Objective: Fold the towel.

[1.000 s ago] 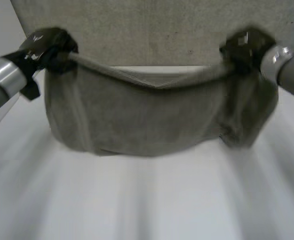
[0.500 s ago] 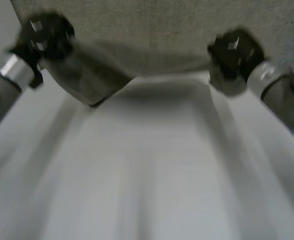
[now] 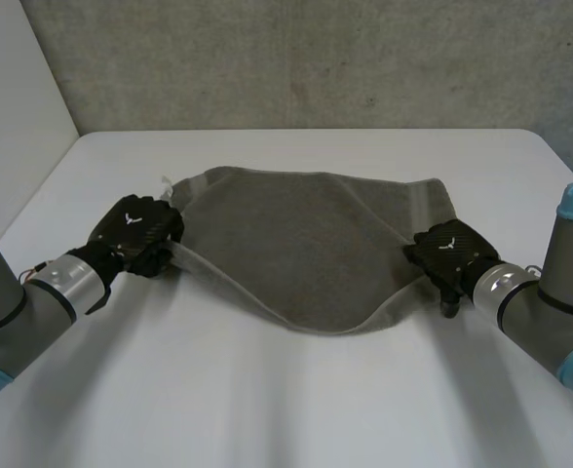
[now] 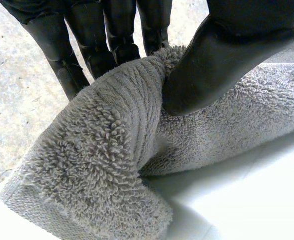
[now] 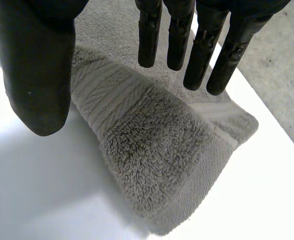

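The grey towel [image 3: 306, 239] lies on the white table [image 3: 286, 400], doubled over, with its loose front edge sagging toward me in a curve. My left hand [image 3: 135, 232] holds the towel's left corner. In the left wrist view its thumb [image 4: 222, 55] and fingers pinch a fold of the towel [image 4: 102, 165]. My right hand [image 3: 449, 252] is at the towel's right corner. In the right wrist view its fingers [image 5: 202, 45] are straight and apart from the thumb [image 5: 37, 65], hovering just above the towel [image 5: 152, 145] without gripping it.
A grey concrete wall [image 3: 316, 58] stands behind the table's far edge, and a white panel [image 3: 14, 107] is at the far left. Bare tabletop stretches in front of the towel and on both sides of it.
Both hands came down from holding the towel up in the air, and it now lies on the table. The right hand has opened and let go of its corner.
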Motion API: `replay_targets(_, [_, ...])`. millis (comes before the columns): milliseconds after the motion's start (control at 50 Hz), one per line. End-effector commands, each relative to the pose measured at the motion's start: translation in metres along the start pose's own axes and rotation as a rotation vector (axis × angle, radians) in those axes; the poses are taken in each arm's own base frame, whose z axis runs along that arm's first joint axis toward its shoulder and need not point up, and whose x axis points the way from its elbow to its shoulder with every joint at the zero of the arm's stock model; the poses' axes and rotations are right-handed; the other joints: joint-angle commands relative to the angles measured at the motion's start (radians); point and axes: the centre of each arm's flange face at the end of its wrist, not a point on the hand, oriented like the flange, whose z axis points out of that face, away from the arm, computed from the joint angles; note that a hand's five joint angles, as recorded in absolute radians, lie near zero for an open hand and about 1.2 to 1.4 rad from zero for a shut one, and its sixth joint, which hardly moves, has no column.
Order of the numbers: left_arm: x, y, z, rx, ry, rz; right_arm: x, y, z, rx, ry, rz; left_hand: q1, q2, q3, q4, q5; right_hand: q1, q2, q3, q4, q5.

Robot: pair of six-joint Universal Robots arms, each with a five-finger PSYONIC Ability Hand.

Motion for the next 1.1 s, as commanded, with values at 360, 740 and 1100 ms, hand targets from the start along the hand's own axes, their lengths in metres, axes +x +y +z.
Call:
replay_targets(360, [-0.014, 0.004, -0.005, -0.014, -0.042, -0.019, 0.028, 0.013, -0.001, -0.120, -0.017, 0.078, 0.131, 0.050, 0.046, 0.032, 0.083, 0.418, 0.417, 0.416, 0.420, 0.452])
replay_targets(740, [-0.025, -0.084, -0.041, 0.140, -0.104, 0.054, 0.109, -0.069, -0.072, 0.144, 0.171, 0.179, 0.131, 0.050, 0.046, 0.032, 0.083, 0.940, 0.939, 0.938, 0.943, 0.974])
replay_targets(1100, [-0.011, -0.116, -0.084, 0.213, -0.064, 0.044, 0.154, -0.042, -0.103, 0.152, 0.187, 0.218, 0.131, 0.050, 0.046, 0.032, 0.083, 0.940, 0.939, 0.938, 0.943, 0.974])
